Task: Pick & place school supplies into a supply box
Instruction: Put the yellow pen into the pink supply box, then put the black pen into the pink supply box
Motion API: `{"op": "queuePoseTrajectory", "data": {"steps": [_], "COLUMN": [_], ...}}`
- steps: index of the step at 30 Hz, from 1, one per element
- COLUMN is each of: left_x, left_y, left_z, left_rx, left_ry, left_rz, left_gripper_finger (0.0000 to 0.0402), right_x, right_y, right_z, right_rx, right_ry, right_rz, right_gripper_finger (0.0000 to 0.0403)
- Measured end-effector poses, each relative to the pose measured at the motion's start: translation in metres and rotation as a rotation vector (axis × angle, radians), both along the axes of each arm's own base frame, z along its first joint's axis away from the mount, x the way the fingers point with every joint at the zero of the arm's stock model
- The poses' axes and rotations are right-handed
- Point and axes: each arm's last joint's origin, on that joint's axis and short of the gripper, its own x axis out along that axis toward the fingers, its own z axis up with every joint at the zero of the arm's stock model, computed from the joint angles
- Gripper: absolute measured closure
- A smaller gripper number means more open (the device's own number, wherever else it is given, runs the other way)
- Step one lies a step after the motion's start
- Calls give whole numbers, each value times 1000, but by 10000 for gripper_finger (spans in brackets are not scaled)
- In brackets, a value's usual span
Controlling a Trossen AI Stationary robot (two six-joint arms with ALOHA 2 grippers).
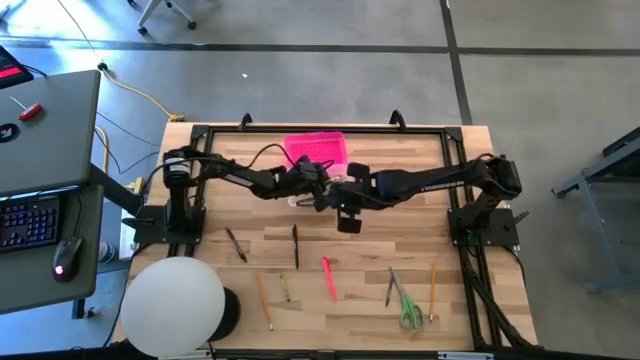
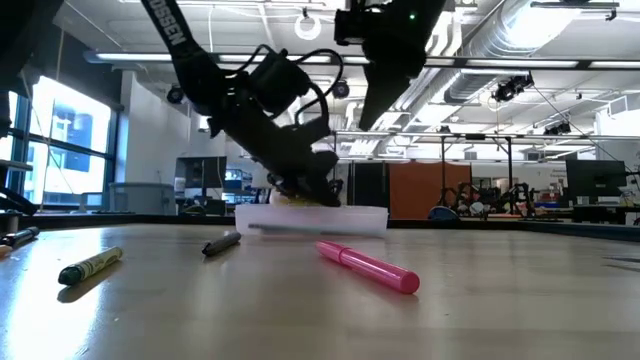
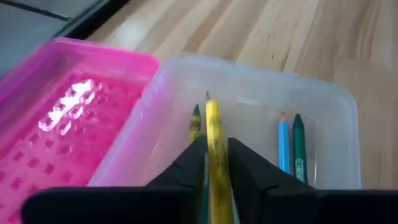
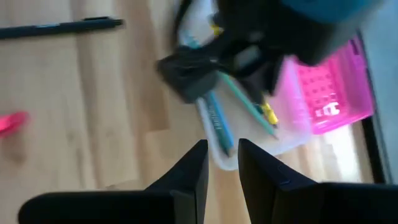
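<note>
The supply box stands open at the table's far middle: its pink dotted lid (image 1: 317,150) (image 3: 56,118) lies flat behind the clear base (image 3: 261,93) (image 2: 310,219). A blue pencil (image 3: 283,146) and a green pencil (image 3: 299,146) lie in the base. My left gripper (image 3: 214,155) (image 1: 305,185) is over the base, letting go of a yellow pencil (image 3: 213,134). My right gripper (image 4: 221,155) (image 1: 349,205) hovers just near of the box, slightly open and empty. A pink pen (image 1: 329,278) (image 2: 368,267), black pens (image 1: 295,245), pencils (image 1: 263,300) and green-handled scissors (image 1: 408,308) lie flat on the table's near half. My left gripper has the yellow pencil's shaft (image 3: 214,163) loose between its two opening fingers. The pencil runs along the fingers, and its free end (image 3: 210,102) sticks out past the fingertips over the inside of the clear base, lifted clear. How far back it reaches is hidden by the fingers.
A white ball-shaped thing (image 1: 172,305) stands at the table's near left corner. A grey pen (image 1: 390,285) and an orange pencil (image 1: 433,290) lie near the scissors. A yellow-green marker (image 2: 90,265) lies at the left of the low view. A desk with a keyboard (image 1: 30,220) stands left of the table.
</note>
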Motion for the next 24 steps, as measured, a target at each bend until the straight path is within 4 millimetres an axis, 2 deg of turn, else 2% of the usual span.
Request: {"op": "queuePoseTrajectory", "data": {"steps": [7,12,14,16,18,22,24], "left_x": [5,-9,-21,-31,-51,-87,-98], "left_y": [2,-4,-11,-19,-27,-48,-60], "left_z": [14,48,63,80,98,132,139], "left_rx": [11,-26,-31,0,44,59,20], "left_ry": [73,291,354,368,397,344,276], "left_rz": [26,17,50,152,269,397,411], "left_gripper_finger": [230,222,227,235,244,263,269], "right_x": [-3,-9,-10,-11,-12,-14,-13], "right_y": [20,30,31,31,31,30,30], "right_z": [-2,-4,-4,-4,-4,-4,-4], "right_rx": [-13,-13,-40,-74,-91,-87,-85], "right_ry": [23,61,64,64,63,78,74], "right_rz": [32,25,9,-7,-29,-46,-45], "right_gripper_finger": [336,336,336,336,336,336,336]}}
